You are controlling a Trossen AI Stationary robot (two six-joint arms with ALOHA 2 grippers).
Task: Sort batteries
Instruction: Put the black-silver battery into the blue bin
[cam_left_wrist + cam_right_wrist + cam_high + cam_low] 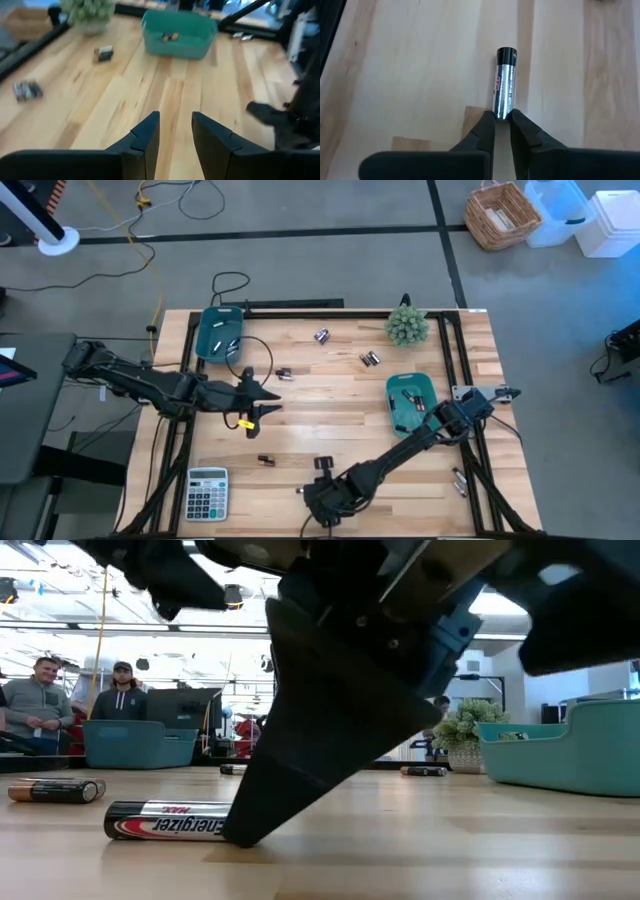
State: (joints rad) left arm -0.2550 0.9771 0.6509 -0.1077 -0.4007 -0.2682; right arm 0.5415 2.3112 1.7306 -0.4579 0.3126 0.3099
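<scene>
Step in hand: pick-up. Right gripper (502, 122), lower centre of the high view, fingers grasping one end of a silver battery (503, 84) lying on the tabletop (410, 65). Left gripper (176, 131): fingers parted, empty. Next move, likely: open the right gripper again.

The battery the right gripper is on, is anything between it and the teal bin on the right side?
Nothing visible does. The right gripper pinches the battery near the table's front edge; bare wood lies between it and the right teal bin.

Silver-and-black battery (503, 84) lying flat on table, others scattered (321, 336)
</scene>
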